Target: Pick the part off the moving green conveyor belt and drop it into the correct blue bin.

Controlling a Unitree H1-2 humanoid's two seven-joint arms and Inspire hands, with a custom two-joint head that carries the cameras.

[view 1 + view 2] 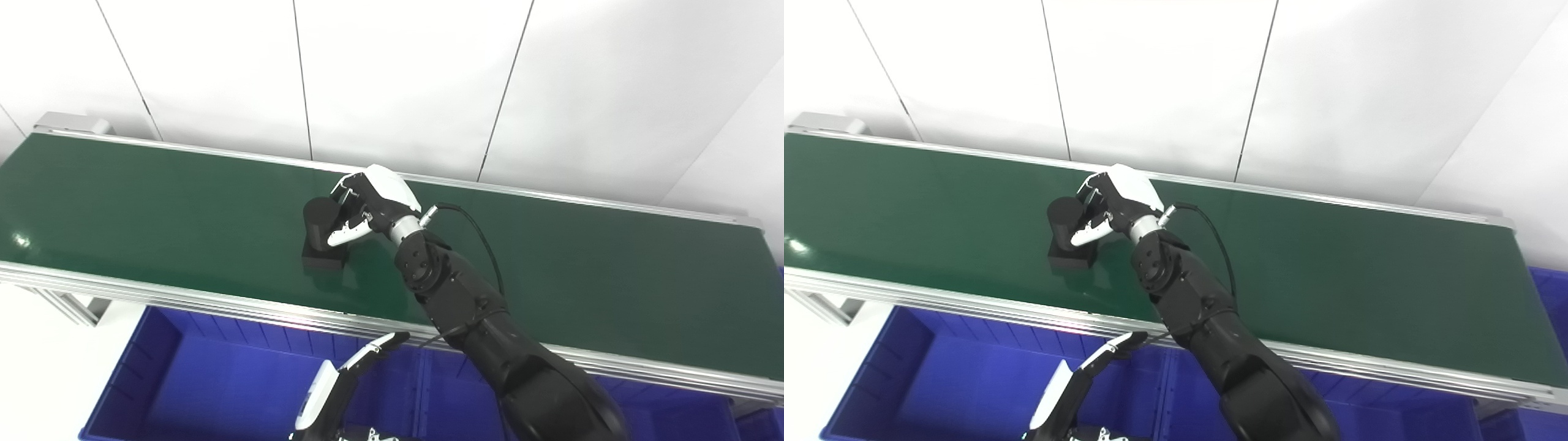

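Note:
A black part [321, 233], a cylinder on a flat square base, stands on the green conveyor belt [153, 208] near its middle. My right hand [367, 205] reaches over the belt and wraps around the cylinder: fingers curl over its top and the thumb [349, 231] lies across its front. The base still touches the belt. My left hand [343, 380] hangs low in front of the belt, above the blue bin [202, 380], with fingers stretched out and holding nothing.
The belt's aluminium rails [184, 294] run along both long sides. A second blue bin [674, 410] sits to the right under the belt's near edge, partly hidden by my right arm. A white panelled wall [398, 79] stands behind the belt.

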